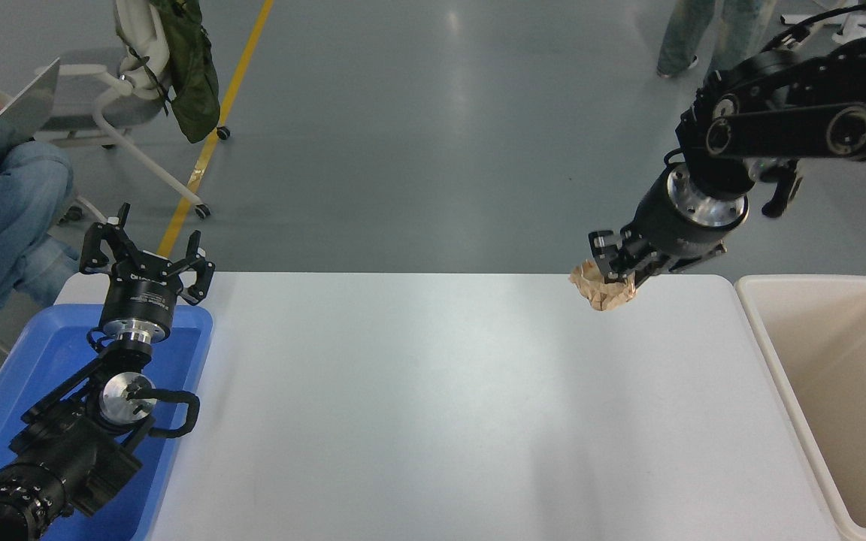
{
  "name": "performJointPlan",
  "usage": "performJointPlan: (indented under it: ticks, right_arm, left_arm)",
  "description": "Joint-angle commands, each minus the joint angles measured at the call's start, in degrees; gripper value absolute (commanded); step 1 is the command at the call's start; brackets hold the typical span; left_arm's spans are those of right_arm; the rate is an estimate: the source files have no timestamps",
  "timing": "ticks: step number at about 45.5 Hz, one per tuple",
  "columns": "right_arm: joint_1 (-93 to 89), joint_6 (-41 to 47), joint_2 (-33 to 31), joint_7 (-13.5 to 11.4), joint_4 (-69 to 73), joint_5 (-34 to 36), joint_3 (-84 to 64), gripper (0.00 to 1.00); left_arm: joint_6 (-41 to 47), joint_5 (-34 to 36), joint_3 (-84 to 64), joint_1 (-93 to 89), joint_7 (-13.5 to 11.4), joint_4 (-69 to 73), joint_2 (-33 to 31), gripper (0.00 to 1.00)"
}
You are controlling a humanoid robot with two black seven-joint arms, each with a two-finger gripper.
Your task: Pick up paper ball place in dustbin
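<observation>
My right gripper [615, 270] is shut on the tan-brown paper ball [603, 290] and holds it high above the table's far right part, fingers pointing down and left. The ball hangs clear of the white table [440, 406]. The cream-beige dustbin [794, 391] stands off the table's right edge, to the right of and below the ball; its inside looks empty. My left gripper [149, 252] is open and parked at the lower left, over the blue tray.
A blue plastic tray [42, 353] lies at the table's left edge under the left arm. A seated person [4, 203] with a laptop is at the far left, with a chair and green bag behind. Another person's legs [692, 34] show at the top right.
</observation>
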Motion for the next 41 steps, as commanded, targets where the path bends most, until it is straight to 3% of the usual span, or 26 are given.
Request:
performJointPlan:
  ticks: [1,15,33,41]
  right_arm:
    - [7.93,3.66,-3.2,0.02,1.8,-0.08,-1.05,0.0]
    - [7.14,3.66,-4.69,-0.16,0.66,-0.34,-4.12,0.0]
    - [3.89,3.66,-24.37,-0.33,-5.23,-1.57,-20.82,0.0]
    - [-4.89,3.66,-31.41,-0.33,-13.13,-4.21,-21.27,0.0]
  left_arm:
    - [0.01,0.02,0.0,0.0,0.0,0.03,0.0,0.99]
    - [0.01,-0.07,0.0,0.0,0.0,0.03,0.0,0.99]
    - [0.01,-0.07,0.0,0.0,0.0,0.03,0.0,0.99]
    - [0.01,-0.07,0.0,0.0,0.0,0.03,0.0,0.99]
